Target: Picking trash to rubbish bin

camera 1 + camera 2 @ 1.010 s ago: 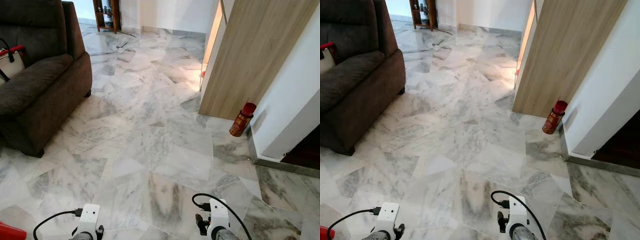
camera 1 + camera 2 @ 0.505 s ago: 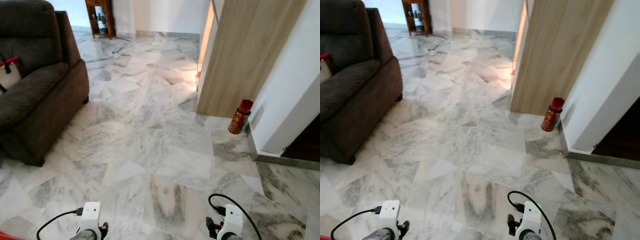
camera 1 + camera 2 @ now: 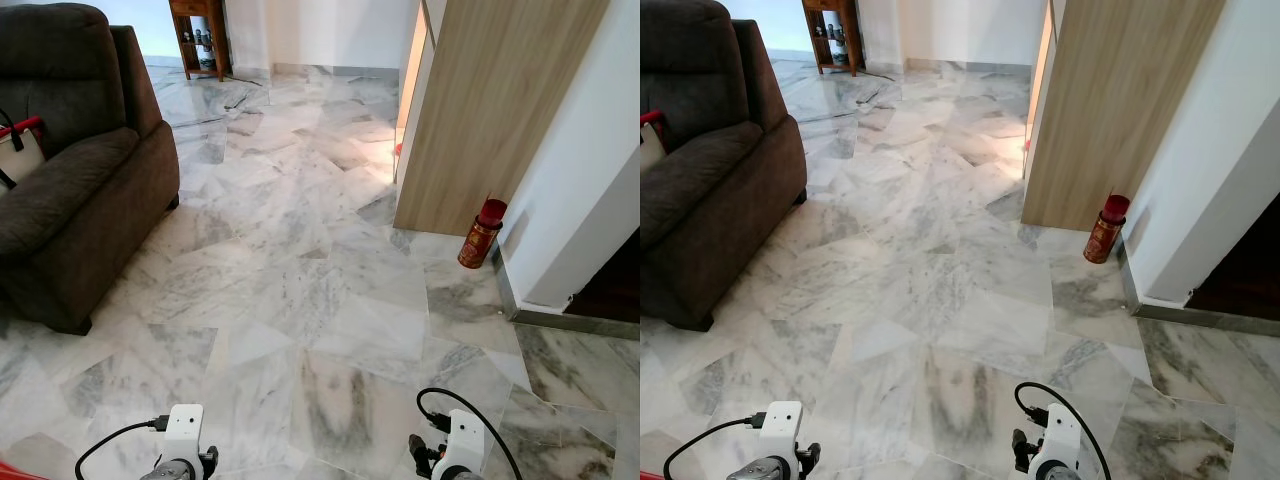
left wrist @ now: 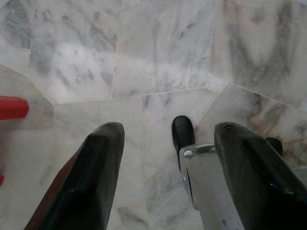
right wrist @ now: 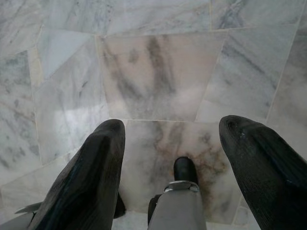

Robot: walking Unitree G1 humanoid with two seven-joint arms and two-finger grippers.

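Head camera looks down and forward over a white and grey marble tile floor (image 3: 300, 290). A red cylindrical can with a red cap (image 3: 482, 234) stands upright on the floor at the right, near the foot of a light wood-grain panel (image 3: 490, 110) and just beside the white wall (image 3: 590, 180). It is well apart from both arms.

A dark brown upholstered sofa (image 3: 80, 170) occupies the left side; a white bag with a red strap (image 3: 18, 150) rests on its seat. A brown wooden shelf unit (image 3: 198, 35) stands at the far end of the room against the wall. A dark doorway opening (image 3: 612, 290) shows at the right edge.

Both arms hang low at the near edge of the head views, each wrist carrying a white camera block with a black cable.

Left hand (image 4: 165, 177): the two black fingers (image 4: 91, 177) stand apart, holding nothing, over bare floor. A red object (image 4: 12, 108) lies at the edge of that wrist view; its identity cannot be told.

Right hand (image 5: 168, 172): fingers (image 5: 91, 177) spread apart, nothing between them, over floor tiles.
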